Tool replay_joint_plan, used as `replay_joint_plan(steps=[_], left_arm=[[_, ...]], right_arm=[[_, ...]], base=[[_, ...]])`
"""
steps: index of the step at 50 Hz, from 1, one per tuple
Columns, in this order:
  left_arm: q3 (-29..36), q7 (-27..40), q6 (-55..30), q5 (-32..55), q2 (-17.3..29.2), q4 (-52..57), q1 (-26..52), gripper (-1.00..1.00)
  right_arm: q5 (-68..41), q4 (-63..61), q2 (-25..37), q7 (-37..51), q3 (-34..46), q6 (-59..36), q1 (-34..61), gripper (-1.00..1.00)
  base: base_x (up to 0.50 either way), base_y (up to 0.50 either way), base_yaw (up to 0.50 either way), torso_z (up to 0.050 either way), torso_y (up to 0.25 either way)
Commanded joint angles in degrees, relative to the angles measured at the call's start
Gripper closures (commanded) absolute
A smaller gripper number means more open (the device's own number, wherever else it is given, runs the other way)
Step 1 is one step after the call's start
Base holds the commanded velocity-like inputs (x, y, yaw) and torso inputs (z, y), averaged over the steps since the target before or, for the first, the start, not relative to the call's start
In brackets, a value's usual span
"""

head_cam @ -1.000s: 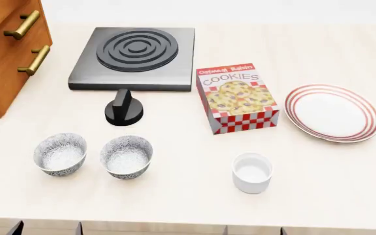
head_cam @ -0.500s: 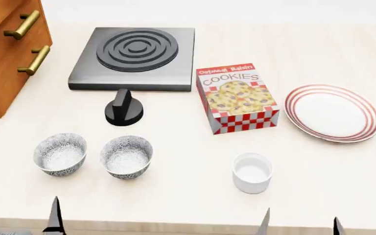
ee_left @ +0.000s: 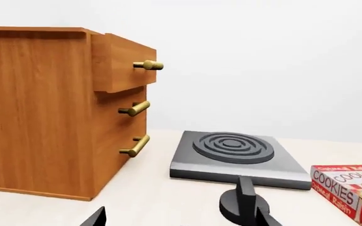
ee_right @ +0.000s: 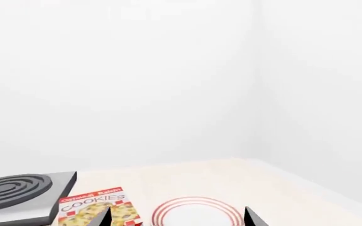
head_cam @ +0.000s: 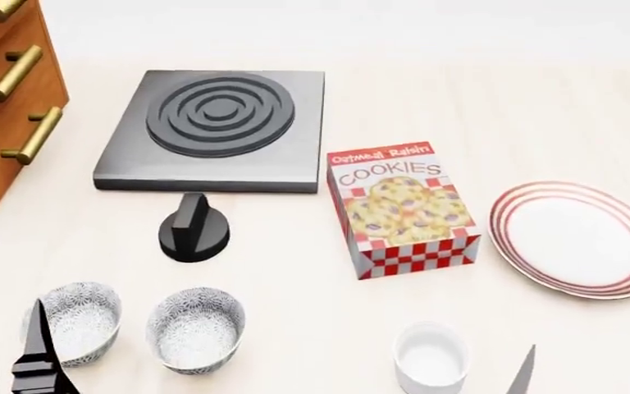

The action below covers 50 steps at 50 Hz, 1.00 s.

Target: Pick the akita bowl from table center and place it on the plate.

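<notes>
The table [head_cam: 534, 98] is the biggest thing here, pale and wide. Next biggest is the wood drawer box [ee_left: 49, 113] w/ gold handles, far on the left. Then the dark stove plate [head_cam: 211, 131] w/ rings on top, & a black knob [head_cam: 194, 230] just in front of it. The cookie box [head_cam: 403, 209] lies flat near the middle.

The plate [head_cam: 577, 242], white w/ red rings, sits to the right of the cookie box, a bit apart. Nothing is on it.

Two bowls that look the same sit side by side near the front, on the left. The akita bowl [head_cam: 194, 328] is prob. the one closer to the middle; the other bowl [head_cam: 75, 320] is just beside it, further left. A little white cup [head_cam: 430, 357] is near the front too.

The left gripper [ee_left: 181, 219] shows only dark finger tips. They stand apart w/ nothing between them, so it is wide open & holds nothing. The right gripper [ee_right: 177, 217] is the same: two tips spread wide, nothing held.

So nothing is done yet, I think. The bowl is not picked up. Left to do: reach the bowl, grab it, lift it over the cookie box side, set it on the plate.
</notes>
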<state>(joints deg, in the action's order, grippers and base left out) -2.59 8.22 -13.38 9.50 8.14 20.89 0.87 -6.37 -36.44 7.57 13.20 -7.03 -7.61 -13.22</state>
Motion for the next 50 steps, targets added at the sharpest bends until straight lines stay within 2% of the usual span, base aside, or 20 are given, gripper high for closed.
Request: replay_joint_plan(steps=[1, 11, 20, 26, 35, 42, 45, 50], left_arm=[[-0.97, 0.94, -0.02, 0.97, 0.98, 1.71, -0.36, -1.0], [-1.25, 1.42, -0.1, 2.07, 1.23, 1.95, -0.42, -1.0], [-1.34, 0.88, -0.95, 4.11, 1.73, 2.19, -0.41, -1.0], [-1.14, 1.2, -1.12, 4.3, 1.96, 2.53, -0.49, -1.0], [-0.99, 1.64, -1.18, 4.62, 2.28, 2.91, -0.64, -1.0], [-1.85, 2.55, -1.76, 5.14, 2.73, 3.93, -0.74, -1.0], [-2.18, 2.79, -1.94, 5.47, 2.87, 4.09, -0.67, -1.0], [-3.16, 3.52, -2.27, 6.11, 3.06, 4.38, -0.55, -1.0]], right_arm=[[-1.05, -1.49, 0.5, 1.33, -0.65, 0.01, -0.99, -1.0], [-0.77, -2.22, 1.13, 1.72, 0.2, 0.41, -1.01, -1.0], [-2.23, -1.52, 1.11, 1.97, -0.34, 3.61, -1.79, -1.0], [-2.11, -1.29, 1.33, 2.42, -0.4, 4.56, -2.13, -1.0], [-2.07, -1.28, 1.94, 3.15, 0.4, 2.15, -1.56, -1.0], [-4.28, -6.67, 5.13, 1.36, 6.52, -16.72, 6.47, -1.0], [-8.36, -6.95, 5.57, -0.95, 8.02, -21.8, 10.31, -1.0], [-9.15, -5.32, 6.5, -2.55, 14.24, -31.67, 19.68, -1.0]], base=[[0.5, 0.0, 0.0, 0.0, 0.0], [0.5, 0.0, 0.0, 0.0, 0.0], [0.02, 0.0, 0.0, 0.0, 0.0], [0.35, 0.0, 0.0, 0.0, 0.0], [0.0, 0.0, 0.0, 0.0, 0.0], [0.0, 0.0, 0.0, 0.0, 0.0], [0.0, 0.0, 0.0, 0.0, 0.0], [0.0, 0.0, 0.0, 0.0, 0.0]])
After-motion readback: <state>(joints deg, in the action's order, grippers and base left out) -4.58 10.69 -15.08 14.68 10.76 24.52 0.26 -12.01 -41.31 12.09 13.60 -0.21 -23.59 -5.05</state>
